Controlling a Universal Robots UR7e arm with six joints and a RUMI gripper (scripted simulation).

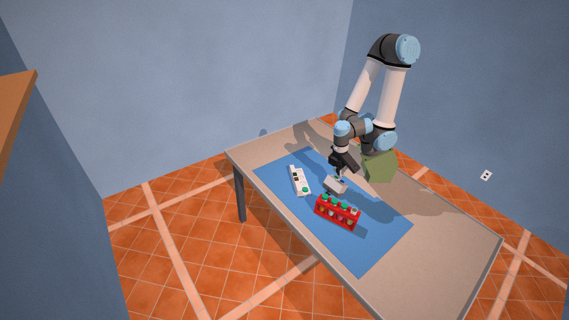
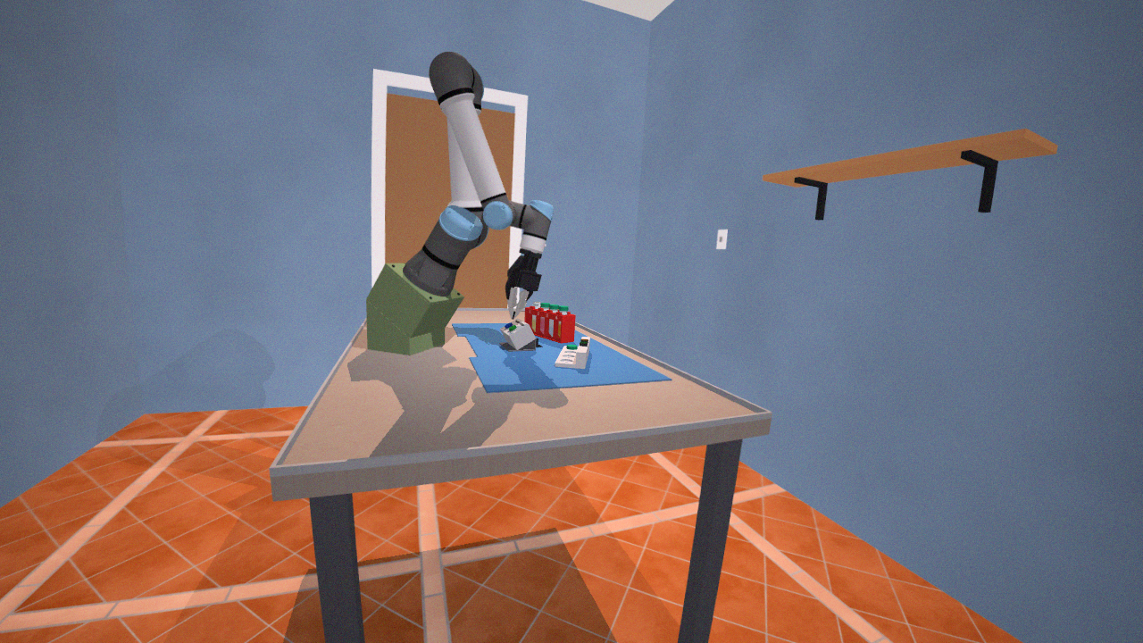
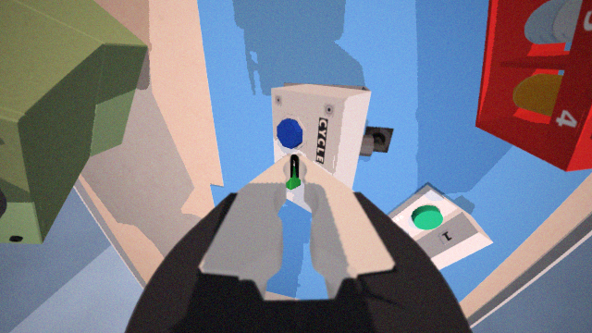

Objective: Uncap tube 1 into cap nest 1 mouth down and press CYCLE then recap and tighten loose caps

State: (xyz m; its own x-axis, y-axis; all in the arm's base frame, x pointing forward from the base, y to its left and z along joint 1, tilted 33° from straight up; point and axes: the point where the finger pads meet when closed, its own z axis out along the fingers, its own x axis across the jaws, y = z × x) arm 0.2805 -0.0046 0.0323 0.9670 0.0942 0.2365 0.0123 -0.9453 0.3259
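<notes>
My gripper (image 1: 337, 174) (image 2: 513, 313) (image 3: 293, 155) is shut and empty. Its tips point down at the green READY key (image 3: 293, 184) of the grey key housing (image 1: 335, 184) (image 2: 519, 337) (image 3: 344, 125); only a sliver of the key shows under them. The blue CYCLE key (image 3: 289, 132) is just beyond the tips. The red rack (image 1: 337, 214) (image 2: 551, 323) (image 3: 523, 60) holds three tubes with green caps; the tube (image 1: 353, 210) at the end farthest from the cap tray is uncapped. A green cap (image 1: 305, 190) (image 3: 426, 217) lies in nest 1 of the white cap tray (image 1: 297, 175) (image 2: 571, 356) (image 3: 462, 240).
The housing, rack and tray stand on a blue mat (image 1: 358, 246) (image 2: 615, 371) on the table (image 1: 437, 238). The arm's green pedestal (image 1: 379, 165) (image 2: 407, 320) (image 3: 55, 116) stands close behind the housing. The rack is beside the housing, away from the pedestal.
</notes>
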